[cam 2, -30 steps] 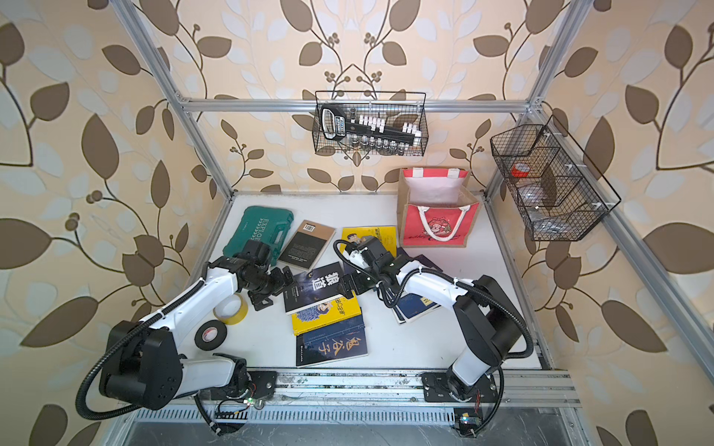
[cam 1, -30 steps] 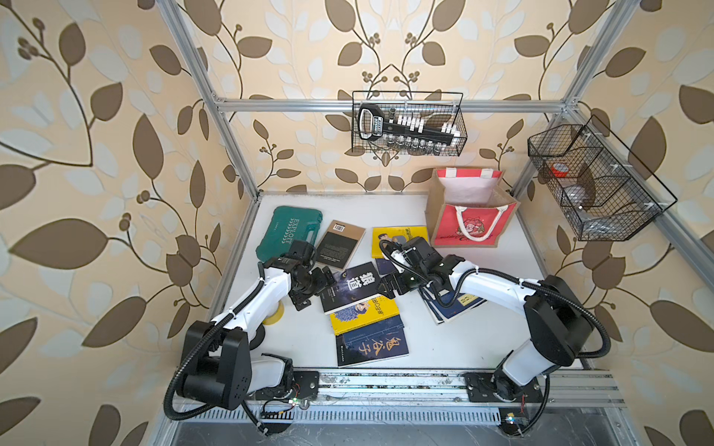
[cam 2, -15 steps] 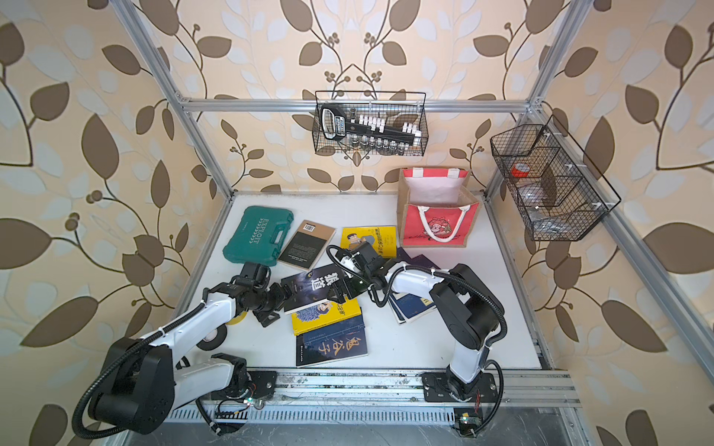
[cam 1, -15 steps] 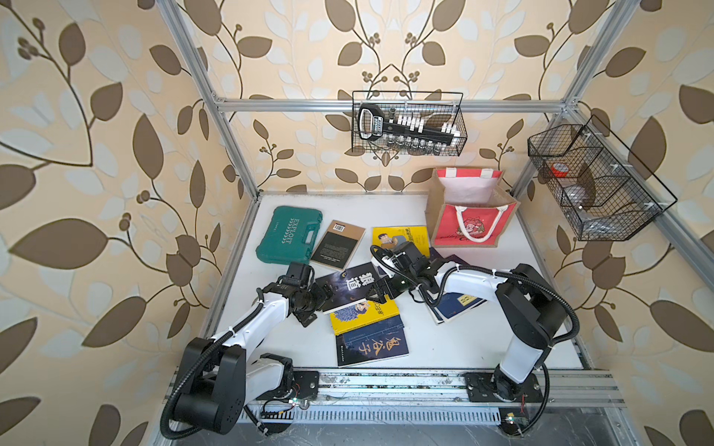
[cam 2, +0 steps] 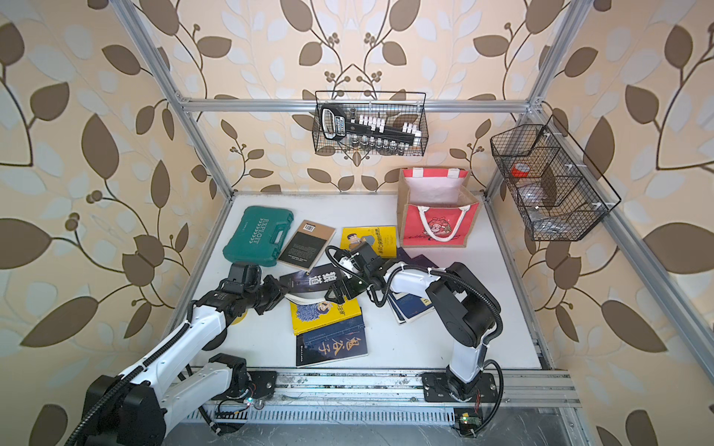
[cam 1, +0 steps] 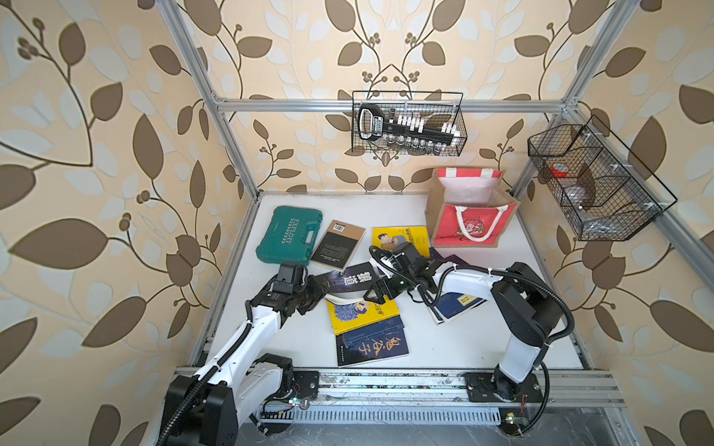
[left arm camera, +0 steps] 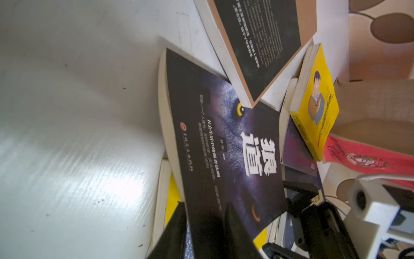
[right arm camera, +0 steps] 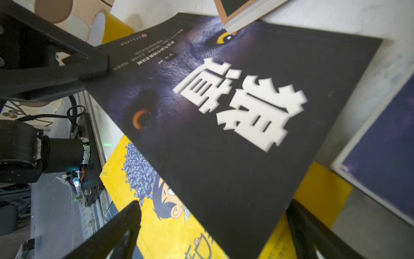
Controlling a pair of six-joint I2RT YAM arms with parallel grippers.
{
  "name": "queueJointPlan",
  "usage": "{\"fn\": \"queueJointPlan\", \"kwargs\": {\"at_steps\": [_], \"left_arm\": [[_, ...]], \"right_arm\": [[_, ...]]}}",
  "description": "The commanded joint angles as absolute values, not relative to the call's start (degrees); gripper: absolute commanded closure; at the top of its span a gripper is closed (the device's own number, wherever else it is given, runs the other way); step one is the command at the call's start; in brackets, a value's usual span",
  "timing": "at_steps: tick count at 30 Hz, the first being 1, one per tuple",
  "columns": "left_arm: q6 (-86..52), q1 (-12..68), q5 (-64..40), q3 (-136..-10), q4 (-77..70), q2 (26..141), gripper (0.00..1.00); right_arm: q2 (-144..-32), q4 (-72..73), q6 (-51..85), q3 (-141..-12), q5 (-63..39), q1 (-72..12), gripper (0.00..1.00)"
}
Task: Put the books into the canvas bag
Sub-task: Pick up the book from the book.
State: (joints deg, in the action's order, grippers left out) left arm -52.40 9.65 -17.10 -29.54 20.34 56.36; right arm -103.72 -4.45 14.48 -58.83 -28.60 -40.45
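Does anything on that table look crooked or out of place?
Yes. The wolf-cover book sits tilted, one corner pinched in the left gripper, overlapping the yellow cartoon book. A green tool case lies nearby.

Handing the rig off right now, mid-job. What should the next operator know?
Left gripper: shut on the wolf-cover book, that end raised.
Right gripper: open, jaws straddling that book's opposite end, not gripping.
Canvas bag: upright at the far right of the table, no book visible inside.
Done: nothing bagged yet.
Left: bag the wolf-cover book, then the rest lying flat, such as the yellow book and the navy book.
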Motion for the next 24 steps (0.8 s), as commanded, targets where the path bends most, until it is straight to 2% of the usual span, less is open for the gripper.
{"fn": "queueJointPlan", "kwargs": {"at_steps": [1,3,4,13,17,24], "left_arm": [[-51.4,10.0,-21.3,-30.5,16.0,57.4,0.84],[-50.4,9.8,-21.1,-31.7,17.2,58.1,0.97],[-49.6,9.8,-20.3,-32.7,19.0,58.3,1.00],[-40.3,9.8,-11.7,-44.4,37.2,55.1,1.00],[-34.3,9.9,-14.9,-51.9,43.2,57.2,1.00],[-29.0,10.3,-19.3,-63.0,51.2,60.4,1.00]], "right_arm": [[-105.8,-4.2,13.2,-59.4,-33.7,-42.2,0.02],[-105.4,-4.4,12.8,-59.3,-33.6,-42.1,0.01],[-104.6,-4.7,12.4,-59.1,-33.2,-42.3,0.02],[-87.9,-2.8,4.0,-52.9,-13.6,-44.8,0.02],[-82.8,1.1,-2.0,-51.2,-1.2,-51.2,0.02],[-82.6,8.7,-7.4,-53.3,6.9,-60.4,0.02]]}}
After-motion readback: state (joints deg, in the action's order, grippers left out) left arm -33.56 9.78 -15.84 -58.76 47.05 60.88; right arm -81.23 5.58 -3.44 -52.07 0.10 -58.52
